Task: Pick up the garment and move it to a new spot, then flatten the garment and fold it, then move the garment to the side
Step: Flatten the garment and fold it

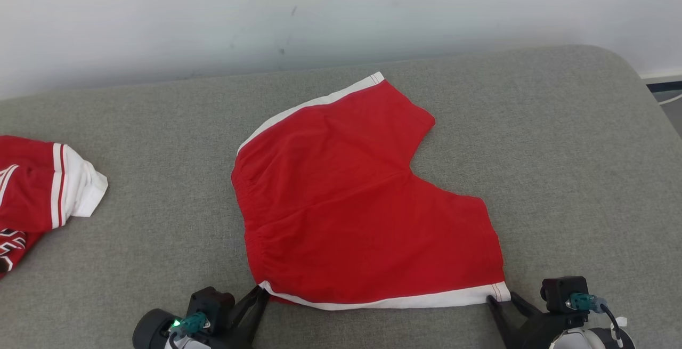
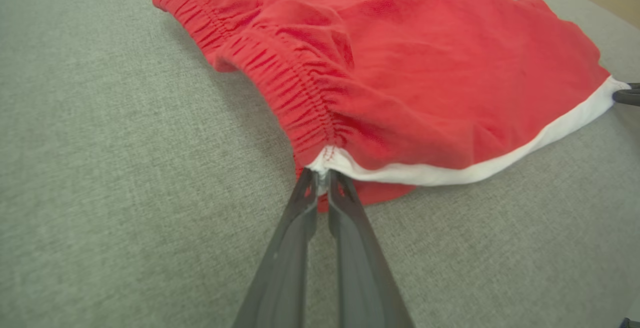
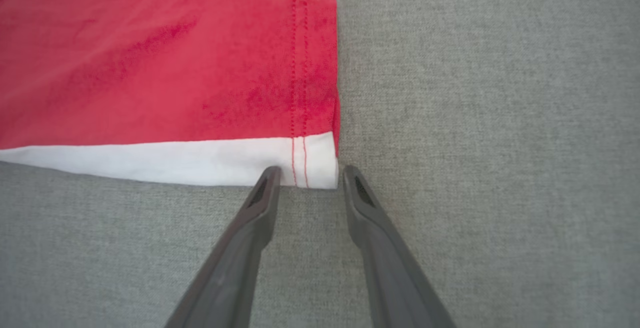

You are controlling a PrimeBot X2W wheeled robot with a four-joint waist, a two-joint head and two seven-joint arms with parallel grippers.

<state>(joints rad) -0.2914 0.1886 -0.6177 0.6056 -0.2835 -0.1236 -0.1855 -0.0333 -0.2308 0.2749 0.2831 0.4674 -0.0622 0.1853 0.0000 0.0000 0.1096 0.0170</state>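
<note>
Red shorts (image 1: 351, 200): left fingers (image 2: 295, 228) pinch their waistband corner, right fingers (image 3: 252, 223) stand parted at the hem corner.

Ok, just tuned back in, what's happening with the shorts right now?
The red shorts lie spread flat on the grey cushion. The left claw is pinched shut on the waistband corner. The right claw stands open, its tips straddling the hem corner, not gripping yet. A second red-and-white garment sits off to the left.
</note>
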